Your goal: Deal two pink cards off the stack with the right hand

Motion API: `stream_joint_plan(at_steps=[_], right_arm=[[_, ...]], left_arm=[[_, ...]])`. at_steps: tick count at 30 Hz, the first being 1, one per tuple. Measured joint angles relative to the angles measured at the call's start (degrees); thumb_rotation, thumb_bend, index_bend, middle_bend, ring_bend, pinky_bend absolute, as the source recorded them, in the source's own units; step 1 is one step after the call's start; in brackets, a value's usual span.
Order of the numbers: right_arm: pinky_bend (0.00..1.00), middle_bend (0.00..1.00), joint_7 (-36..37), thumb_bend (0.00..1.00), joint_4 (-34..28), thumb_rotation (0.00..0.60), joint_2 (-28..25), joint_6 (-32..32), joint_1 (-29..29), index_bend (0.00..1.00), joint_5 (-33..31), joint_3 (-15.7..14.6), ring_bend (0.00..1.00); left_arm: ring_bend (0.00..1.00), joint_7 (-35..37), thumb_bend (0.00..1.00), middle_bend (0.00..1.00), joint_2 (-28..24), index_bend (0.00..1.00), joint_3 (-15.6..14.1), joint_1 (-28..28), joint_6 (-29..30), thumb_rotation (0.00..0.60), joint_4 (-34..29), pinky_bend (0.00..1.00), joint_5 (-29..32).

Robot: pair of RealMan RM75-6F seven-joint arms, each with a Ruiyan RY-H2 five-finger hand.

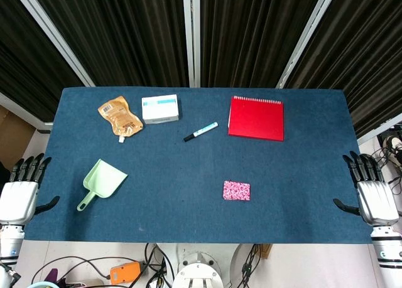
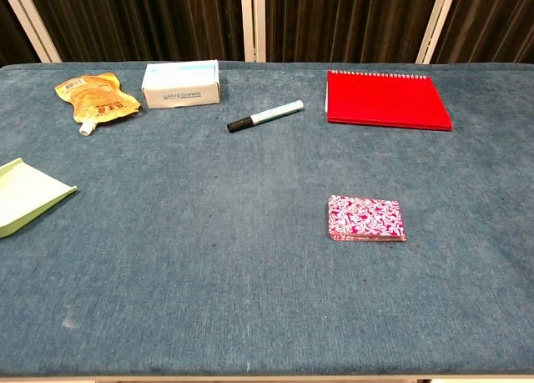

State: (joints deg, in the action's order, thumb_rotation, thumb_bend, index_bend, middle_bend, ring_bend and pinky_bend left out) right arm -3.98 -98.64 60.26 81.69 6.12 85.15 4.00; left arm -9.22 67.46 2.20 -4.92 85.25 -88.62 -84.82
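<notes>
A small stack of pink patterned cards [image 1: 237,190] [image 2: 367,218] lies flat on the blue table, right of centre and toward the front. My right hand [image 1: 372,194] hangs off the table's right edge, fingers straight and apart, holding nothing, well to the right of the stack. At the table's left edge my left hand [image 1: 21,192] is likewise spread and empty. Neither hand appears in the chest view.
A red spiral notebook [image 1: 255,118] [image 2: 386,100] lies behind the cards. A marker pen [image 1: 200,132] [image 2: 265,116], a white box [image 1: 160,108] [image 2: 181,83] and an orange pouch [image 1: 120,116] [image 2: 95,98] sit at the back. A green scoop [image 1: 100,182] [image 2: 25,195] lies front left.
</notes>
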Motion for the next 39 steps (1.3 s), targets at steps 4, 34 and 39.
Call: stream_joint_plan(at_steps=[4, 34, 39], right_arm=[[0.11, 0.03, 0.24, 0.24, -1.58, 0.600, -0.40, -0.95, 0.38, 0.03, 0.46, -0.43, 0.00], [0.07, 0.04, -31.84, 0.31, -2.79, 0.600, 31.44, -18.13, 15.61, 0.33, -17.99, 1.77, 0.00], [0.07, 0.04, -32.68, 0.32, -1.02, 0.600, 33.36, -17.75, 16.60, 0.34, -20.38, 2.53, 0.00]], left_arm=[[0.00, -0.20, 0.12, 0.00, 0.22, 0.07, 0.04, -0.01, 0.16, 0.600, 0.21, 0.00, -0.09], [0.00, 1.36, 0.12, 0.00, 1.66, 0.07, -1.40, 0.60, -0.62, 0.600, 3.07, 0.00, -0.66], [0.00, 1.59, 0.12, 0.00, 1.85, 0.07, -1.32, 0.33, -1.09, 0.600, 3.64, 0.00, -0.61]])
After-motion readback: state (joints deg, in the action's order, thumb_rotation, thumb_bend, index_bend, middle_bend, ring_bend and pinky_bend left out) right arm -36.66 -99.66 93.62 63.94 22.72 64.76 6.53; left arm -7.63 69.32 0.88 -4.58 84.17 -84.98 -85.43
